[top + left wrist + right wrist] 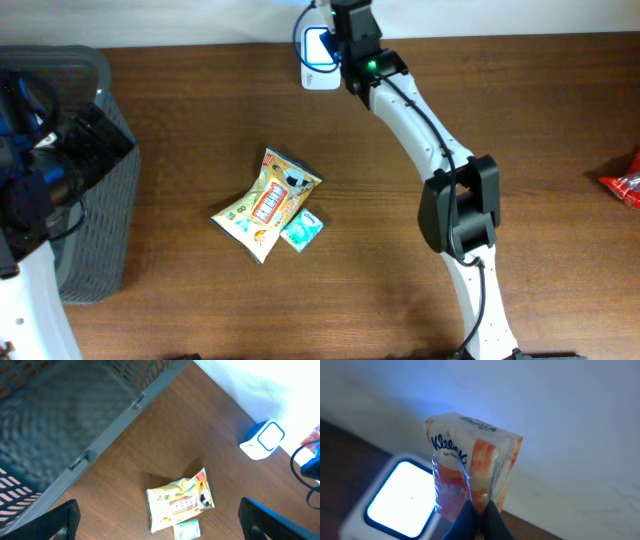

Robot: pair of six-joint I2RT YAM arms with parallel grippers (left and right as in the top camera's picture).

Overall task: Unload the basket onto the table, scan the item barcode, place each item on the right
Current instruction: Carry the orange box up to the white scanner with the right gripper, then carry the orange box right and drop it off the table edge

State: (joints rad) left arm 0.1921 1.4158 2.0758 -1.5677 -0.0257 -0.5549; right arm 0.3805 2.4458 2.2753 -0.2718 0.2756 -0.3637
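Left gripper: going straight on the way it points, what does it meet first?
Most likely the snack bag, lying on the table about midway between its open fingers; depth is unclear, so the small packet beside it might come first.

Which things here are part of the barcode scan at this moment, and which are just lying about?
In use: Kleenex tissue pack, pinched in the right fingers; lit scanner.
Lying about: yellow snack bag, teal packet, grey basket, red packet.

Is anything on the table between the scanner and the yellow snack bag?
Nothing. The stretch of wooden table between the scanner and the yellow snack bag is bare. The overhead view shows it best, and the left wrist view agrees.
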